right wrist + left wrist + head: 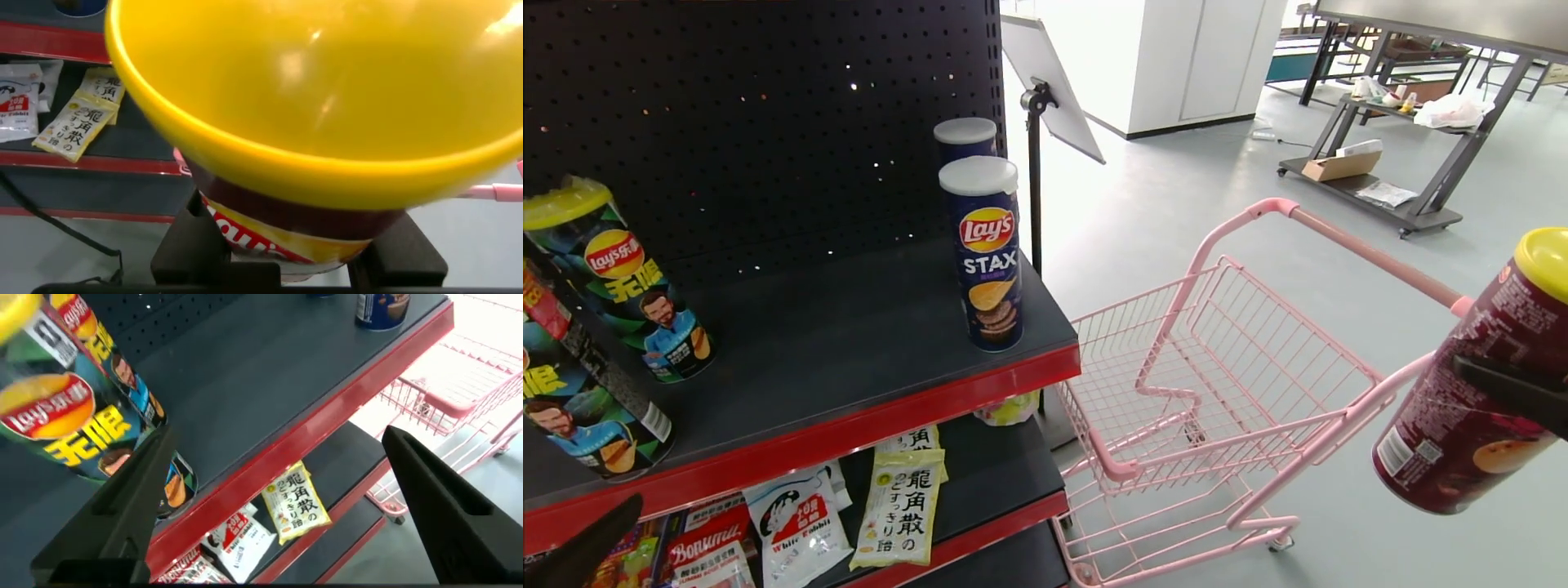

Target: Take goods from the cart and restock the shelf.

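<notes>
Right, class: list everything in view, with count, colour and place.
shelf unit: one, black, red edges
blue crisp cans: two, white lids, upper board's right end
green crisp cans: two, upper board's left end
snack packets: several, yellow, white, red, lower board
shopping cart: one, pink, right of the shelf unit
dark red crisp can: one, yellow lid, near the cart's handle
left gripper: jaws open, by the green cans
right gripper: jaws shut on the dark red can
</notes>
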Robot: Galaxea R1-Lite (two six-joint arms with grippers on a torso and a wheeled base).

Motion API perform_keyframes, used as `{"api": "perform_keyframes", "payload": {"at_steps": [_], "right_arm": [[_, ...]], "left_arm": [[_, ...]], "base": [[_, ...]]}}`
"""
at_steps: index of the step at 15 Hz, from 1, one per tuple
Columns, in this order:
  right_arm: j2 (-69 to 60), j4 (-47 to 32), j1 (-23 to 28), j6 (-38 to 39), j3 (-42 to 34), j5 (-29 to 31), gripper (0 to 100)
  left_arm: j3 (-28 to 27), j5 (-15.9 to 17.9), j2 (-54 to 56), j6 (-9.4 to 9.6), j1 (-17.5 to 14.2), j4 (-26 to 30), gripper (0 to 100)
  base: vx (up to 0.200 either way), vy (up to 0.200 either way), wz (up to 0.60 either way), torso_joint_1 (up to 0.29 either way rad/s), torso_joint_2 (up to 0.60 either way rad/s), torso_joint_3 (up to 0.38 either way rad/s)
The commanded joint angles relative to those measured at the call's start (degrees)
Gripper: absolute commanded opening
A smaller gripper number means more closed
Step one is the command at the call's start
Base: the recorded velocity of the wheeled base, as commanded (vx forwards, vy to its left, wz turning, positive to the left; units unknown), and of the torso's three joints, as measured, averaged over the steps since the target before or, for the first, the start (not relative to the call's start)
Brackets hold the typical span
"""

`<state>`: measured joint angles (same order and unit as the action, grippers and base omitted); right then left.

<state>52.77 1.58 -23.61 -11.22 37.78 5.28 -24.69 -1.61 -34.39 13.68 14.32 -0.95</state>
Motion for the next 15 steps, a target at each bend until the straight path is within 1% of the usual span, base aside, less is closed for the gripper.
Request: {"api": "perform_keyframes", "payload": {"at_steps": [1, 8, 13, 15], "right_arm": [[0.6, 0.0, -0.1, 0.0, 0.0, 0.0, 0], [1.9, 0.1, -0.2, -0.1, 0.8, -0.1, 0], [3.2, 0.2, -0.6, -1.1, 0.9, -0.7, 0], [4.1, 0.3, -0.4, -2.2, 1.3, -2.3, 0]], "left_arm": [[0.0, 0.1, -0.4, 0.12, 0.0, 0.0, 100], [-0.2, 0.1, -0.8, 0.21, 0.0, -0.1, 100], [-0.2, 0.1, -0.7, 0.30, 0.0, -0.1, 100], [0.1, 0.1, -0.7, 0.82, 0.0, -0.1, 100]], "base": [[0.000, 0.000, 0.00, 0.154, -0.40, -0.251], [0.000, 0.000, 0.00, 0.157, -0.38, -0.217], [0.000, 0.000, 0.00, 0.015, -0.04, -0.018], [0.000, 0.000, 0.00, 0.000, 0.00, 0.000]]}}
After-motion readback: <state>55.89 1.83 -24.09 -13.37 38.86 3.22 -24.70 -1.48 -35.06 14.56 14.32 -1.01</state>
